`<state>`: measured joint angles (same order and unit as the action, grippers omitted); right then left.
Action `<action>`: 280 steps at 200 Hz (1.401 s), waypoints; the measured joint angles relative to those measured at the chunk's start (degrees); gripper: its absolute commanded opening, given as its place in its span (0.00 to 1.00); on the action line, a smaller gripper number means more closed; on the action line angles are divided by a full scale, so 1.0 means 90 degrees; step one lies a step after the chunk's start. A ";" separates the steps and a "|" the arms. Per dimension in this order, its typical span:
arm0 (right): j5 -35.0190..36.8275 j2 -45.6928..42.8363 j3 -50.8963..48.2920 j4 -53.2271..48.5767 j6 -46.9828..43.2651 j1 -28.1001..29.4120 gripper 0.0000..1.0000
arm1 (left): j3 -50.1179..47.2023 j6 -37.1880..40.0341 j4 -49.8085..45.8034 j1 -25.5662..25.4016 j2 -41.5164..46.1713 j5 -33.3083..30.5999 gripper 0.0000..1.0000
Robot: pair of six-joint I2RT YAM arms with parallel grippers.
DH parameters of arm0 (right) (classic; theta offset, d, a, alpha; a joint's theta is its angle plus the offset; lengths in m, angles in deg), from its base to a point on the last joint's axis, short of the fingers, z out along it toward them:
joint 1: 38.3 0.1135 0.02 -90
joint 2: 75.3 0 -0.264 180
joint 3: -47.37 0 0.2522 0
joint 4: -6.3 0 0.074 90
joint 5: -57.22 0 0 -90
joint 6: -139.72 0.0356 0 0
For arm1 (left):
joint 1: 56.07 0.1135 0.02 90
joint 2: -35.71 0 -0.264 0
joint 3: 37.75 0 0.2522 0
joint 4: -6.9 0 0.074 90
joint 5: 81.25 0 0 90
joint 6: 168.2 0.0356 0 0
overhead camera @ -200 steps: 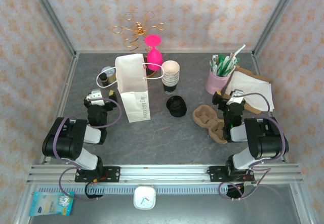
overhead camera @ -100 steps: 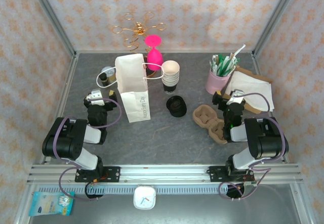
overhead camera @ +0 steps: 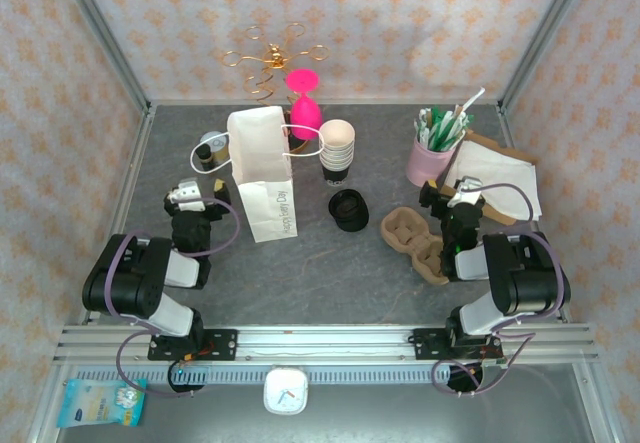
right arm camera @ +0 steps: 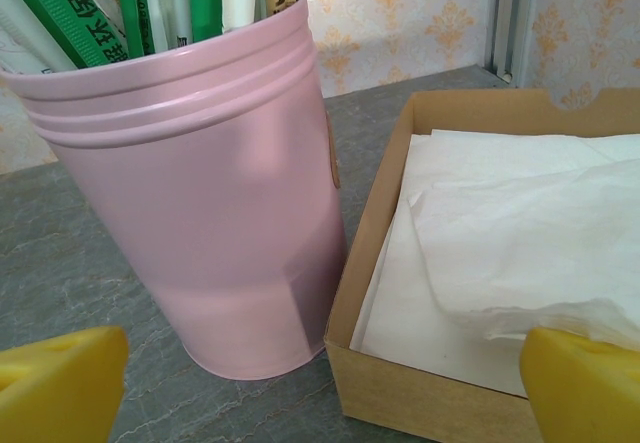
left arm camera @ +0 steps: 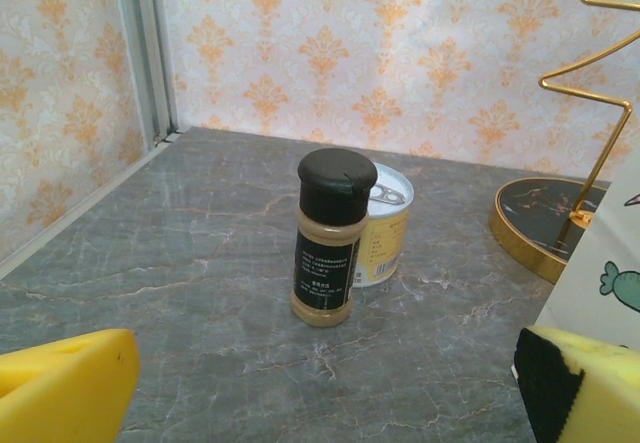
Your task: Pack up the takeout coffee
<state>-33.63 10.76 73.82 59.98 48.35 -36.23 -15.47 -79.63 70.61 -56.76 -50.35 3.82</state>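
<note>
One bench [overhead camera: 330, 273]: grey, marbled, walled by patterned panels.
Paper bag [overhead camera: 262, 178]: white, upright, left of centre.
Napkin box [overhead camera: 500, 178]: brown card with white sheets inside, far right.
Cup carrier [overhead camera: 408, 231]: brown moulded pulp with its wells facing up, on the bench just beside the right arm.
Left hand [left arm camera: 320, 393]: yellow pads spread fully wide, holding nothing.
Right hand [right arm camera: 320, 383]: pads equally wide, gripping nothing.
Pink cup [overhead camera: 428, 161]: holds straws, just beside the napkin box.
Cream cups [overhead camera: 337, 143]: unlidded stack, right of the bag.
Black lid [overhead camera: 347, 210]: round, lying between bag and carrier, touching neither.
Spice jar [left arm camera: 326, 238]: black-capped, upright.
Tin [left arm camera: 385, 228]: just behind the jar.
</note>
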 measured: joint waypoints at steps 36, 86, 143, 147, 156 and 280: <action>0.0221 -0.0653 0.0007 -0.0265 0.0029 0.0000 1.00 | -0.0318 -0.0015 -0.0036 0.0000 0.0826 -0.0002 0.99; 0.0369 -0.2438 0.0078 -0.1440 0.0335 0.0000 1.00 | -0.0228 -0.0296 -0.1695 0.0000 0.2776 0.0002 0.99; 0.0138 -0.3976 0.0772 -0.4121 0.2276 0.0000 1.00 | 0.0124 -0.2016 -0.3995 0.0012 0.5068 0.0053 0.99; 0.0085 -0.4024 0.0787 -0.4269 0.2370 0.0000 1.00 | 0.0131 -0.2125 -0.4080 0.0012 0.5170 0.0061 0.99; -0.0044 -0.4121 0.0838 -0.4653 0.2584 0.0000 1.00 | 0.0136 -0.2484 -0.4325 0.0012 0.5433 0.0080 0.99; -0.0721 -0.2946 0.4146 -0.9219 0.3327 0.1430 0.94 | 0.2637 -0.3704 -0.9789 -0.0619 0.6509 0.1246 0.99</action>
<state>-40.12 -15.75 111.13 -22.99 78.29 -23.36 8.26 -112.96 -17.49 -62.34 8.23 15.03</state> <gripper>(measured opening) 0.955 0.990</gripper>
